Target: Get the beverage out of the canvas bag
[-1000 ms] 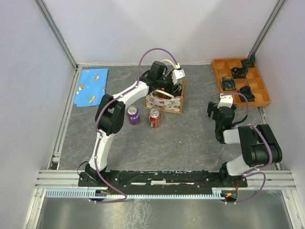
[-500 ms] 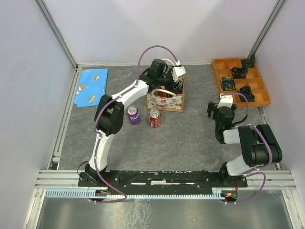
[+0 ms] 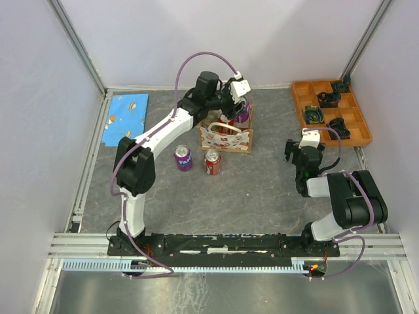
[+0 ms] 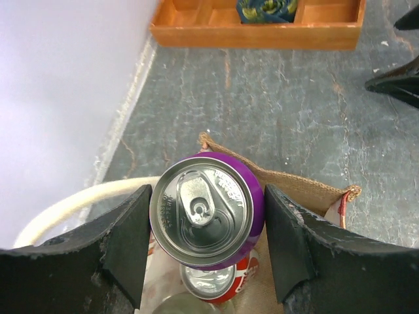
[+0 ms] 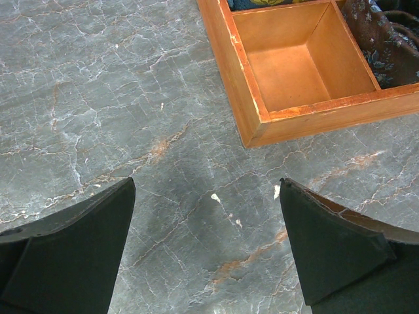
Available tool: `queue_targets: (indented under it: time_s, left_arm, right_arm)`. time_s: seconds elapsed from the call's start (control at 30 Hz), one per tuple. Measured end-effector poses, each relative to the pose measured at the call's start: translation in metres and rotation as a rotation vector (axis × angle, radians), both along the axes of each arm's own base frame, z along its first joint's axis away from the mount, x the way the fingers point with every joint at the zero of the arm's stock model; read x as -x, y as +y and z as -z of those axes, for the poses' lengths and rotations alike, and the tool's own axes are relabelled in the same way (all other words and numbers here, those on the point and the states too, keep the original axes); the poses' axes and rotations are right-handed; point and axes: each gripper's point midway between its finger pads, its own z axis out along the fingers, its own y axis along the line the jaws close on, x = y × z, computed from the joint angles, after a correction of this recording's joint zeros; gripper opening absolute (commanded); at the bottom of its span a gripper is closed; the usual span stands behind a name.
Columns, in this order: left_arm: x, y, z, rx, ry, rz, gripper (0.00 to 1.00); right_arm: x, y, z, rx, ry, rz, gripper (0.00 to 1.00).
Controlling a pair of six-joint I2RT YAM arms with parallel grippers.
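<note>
In your left wrist view, the left gripper (image 4: pixel 208 242) pinches a purple can (image 4: pixel 206 209) at centre frame, 1 dark finger (image 4: pixel 127 245) pressed on each side, lid facing the camera. The can sits upright between the jaws, over the open top of the canvas bag (image 4: pixel 298 186), whose tan rim shows just right of it. Below the can, inside the bag, you see a red can (image 4: pixel 213 281). A cream handle (image 4: pixel 72 203) loops at lower left. In the top view, the bag (image 3: pixel 226 139) stands at upper centre, with a second purple can (image 3: pixel 183 157) and a second red can (image 3: pixel 213 162) standing on the table (image 3: pixel 262 196) just below it. At right, your right gripper (image 5: pixel 206 190) hangs spread and empty beside the orange tray (image 5: pixel 288 65).
</note>
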Motion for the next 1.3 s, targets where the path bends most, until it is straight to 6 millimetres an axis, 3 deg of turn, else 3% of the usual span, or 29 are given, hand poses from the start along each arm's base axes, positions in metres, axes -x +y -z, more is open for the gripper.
queue_targets:
  time_s: [0.23, 0.43, 0.77, 0.93, 1.03, 1.1, 1.3]
  left_arm:
    - [0.005, 0.012, -0.036, 0.041, -0.065, -0.031, 0.03]
    - [0.024, 0.029, -0.060, 0.062, -0.084, -0.061, 0.03]
    - [0.093, 0.067, -0.140, 0.198, -0.142, -0.064, 0.03]
    - [0.124, 0.076, -0.171, 0.273, -0.165, -0.026, 0.03]
    - [0.143, 0.073, -0.171, 0.297, -0.137, 0.017, 0.03]
    - [0.152, 0.066, -0.160, 0.292, -0.105, 0.044, 0.03]
    - [0.172, 0.032, -0.094, 0.211, 0.040, 0.121, 0.03]
  right_arm:
    - [0.000, 0.000, 0.000, 0.000, 0.000, 0.000, 0.99]
    - [0.000, 0.000, 0.000, 0.000, 0.000, 0.000, 0.99]
    - [0.000, 0.000, 0.000, 0.000, 0.000, 0.000, 0.99]
    - [0.000, 0.000, 0.000, 0.000, 0.000, 0.000, 0.99]
    - [0.000, 0.000, 0.000, 0.000, 0.000, 0.000, 0.99]
    - [0.000, 0.000, 0.000, 0.000, 0.000, 0.000, 0.99]
    - [0.000, 0.000, 0.000, 0.000, 0.000, 0.000, 0.99]
